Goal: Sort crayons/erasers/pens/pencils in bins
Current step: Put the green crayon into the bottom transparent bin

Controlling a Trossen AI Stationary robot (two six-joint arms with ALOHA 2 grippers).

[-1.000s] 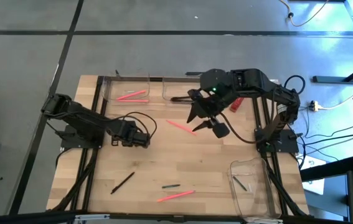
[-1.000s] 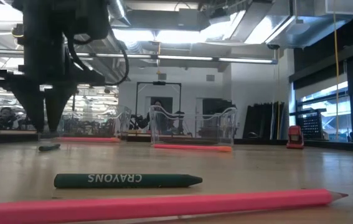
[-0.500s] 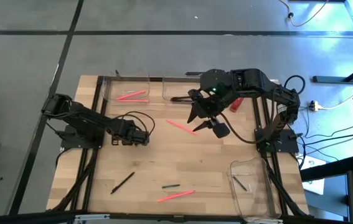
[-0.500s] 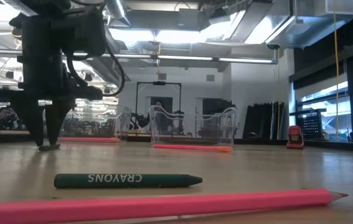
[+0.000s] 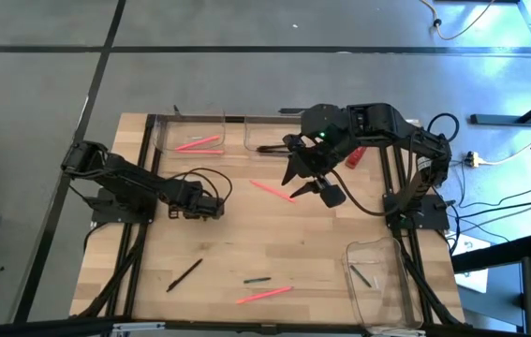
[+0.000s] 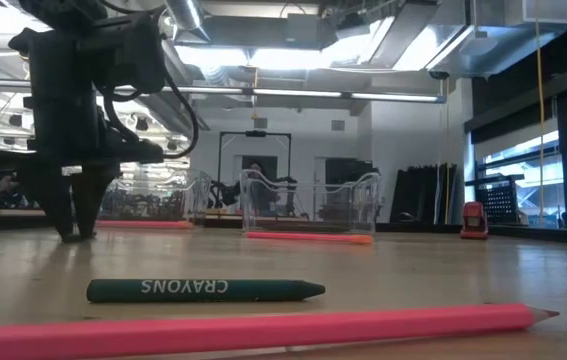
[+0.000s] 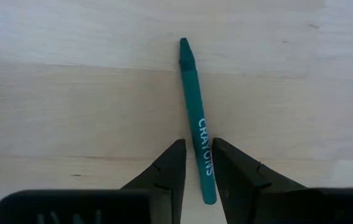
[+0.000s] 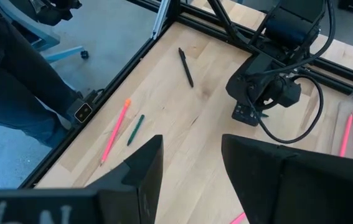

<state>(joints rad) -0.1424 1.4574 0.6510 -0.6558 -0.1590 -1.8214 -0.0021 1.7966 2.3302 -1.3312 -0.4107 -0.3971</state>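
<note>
Three clear bins point(image 5: 190, 131), two black pens point(image 5: 184, 274), four pink pencils point(image 5: 263, 295) and two green crayons point(image 5: 257, 279) spread across the wooden table point(image 5: 246, 234), with two robot arms point(image 5: 125, 178) over it

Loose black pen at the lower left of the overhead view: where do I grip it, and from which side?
Take the black pen at mid-shaft, from straight above, fingers turned across its diagonal line. It lies flat on bare wood with nothing beside it, so both long sides are free. The left gripper, nearer, is closing on a green crayon.
</note>
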